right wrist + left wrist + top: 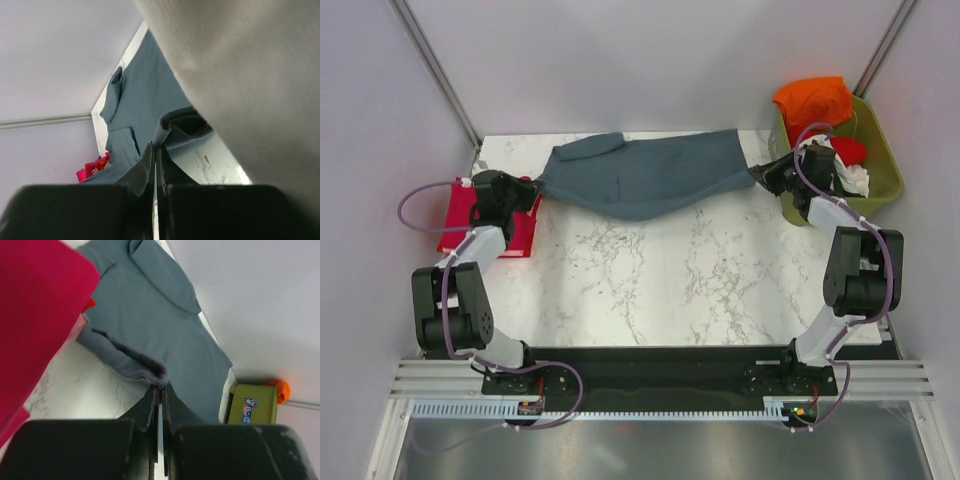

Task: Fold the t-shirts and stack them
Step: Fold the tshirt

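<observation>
Light was bright, even and soft, with faint shadows. Wrist views blurred nearby things, notably the crimson t-shirt [35,315].

A slate blue-grey t-shirt [640,175] pulled long across the far side, crimson t-shirt [453,220] folded flat far left, orange t-shirt [812,100], white garment [860,182], seemingly a red garment [848,152] heaped far right.
</observation>
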Action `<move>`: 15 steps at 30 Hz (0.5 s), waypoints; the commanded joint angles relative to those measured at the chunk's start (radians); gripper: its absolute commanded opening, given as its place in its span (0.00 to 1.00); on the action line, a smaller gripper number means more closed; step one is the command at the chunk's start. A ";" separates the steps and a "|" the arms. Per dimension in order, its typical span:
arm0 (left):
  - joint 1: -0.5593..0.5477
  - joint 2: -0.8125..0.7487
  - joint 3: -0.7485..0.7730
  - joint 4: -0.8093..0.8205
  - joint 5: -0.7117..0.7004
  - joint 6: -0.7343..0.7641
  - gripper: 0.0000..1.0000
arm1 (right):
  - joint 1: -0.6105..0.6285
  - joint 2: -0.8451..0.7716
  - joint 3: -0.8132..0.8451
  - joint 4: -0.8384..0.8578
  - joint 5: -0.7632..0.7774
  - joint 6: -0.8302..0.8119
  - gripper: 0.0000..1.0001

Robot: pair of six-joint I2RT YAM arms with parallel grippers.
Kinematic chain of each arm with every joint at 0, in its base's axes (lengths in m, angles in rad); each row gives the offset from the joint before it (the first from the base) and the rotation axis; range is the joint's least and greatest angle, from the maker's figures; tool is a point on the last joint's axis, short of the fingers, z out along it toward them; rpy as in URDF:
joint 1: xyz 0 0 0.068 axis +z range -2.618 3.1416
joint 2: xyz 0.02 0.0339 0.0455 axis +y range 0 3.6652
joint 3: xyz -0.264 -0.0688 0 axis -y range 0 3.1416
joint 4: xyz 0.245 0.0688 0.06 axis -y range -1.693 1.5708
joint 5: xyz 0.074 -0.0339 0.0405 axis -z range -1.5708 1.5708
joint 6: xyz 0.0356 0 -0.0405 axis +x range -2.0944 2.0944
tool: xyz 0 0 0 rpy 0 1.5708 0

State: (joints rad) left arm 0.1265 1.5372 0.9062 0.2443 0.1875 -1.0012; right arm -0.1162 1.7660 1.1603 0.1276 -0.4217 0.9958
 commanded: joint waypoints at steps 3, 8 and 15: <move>-0.002 -0.165 -0.130 0.196 0.033 0.016 0.02 | -0.019 -0.082 -0.177 0.122 -0.005 -0.045 0.00; -0.013 -0.311 -0.253 0.150 -0.006 0.044 0.02 | -0.017 -0.181 -0.300 0.139 0.029 -0.069 0.00; -0.014 -0.489 -0.288 -0.034 -0.069 0.105 0.02 | -0.019 -0.283 -0.314 0.023 0.096 -0.177 0.00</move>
State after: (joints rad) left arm 0.1127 1.1069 0.6121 0.2577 0.1658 -0.9634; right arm -0.1265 1.5452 0.8234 0.2157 -0.3859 0.8879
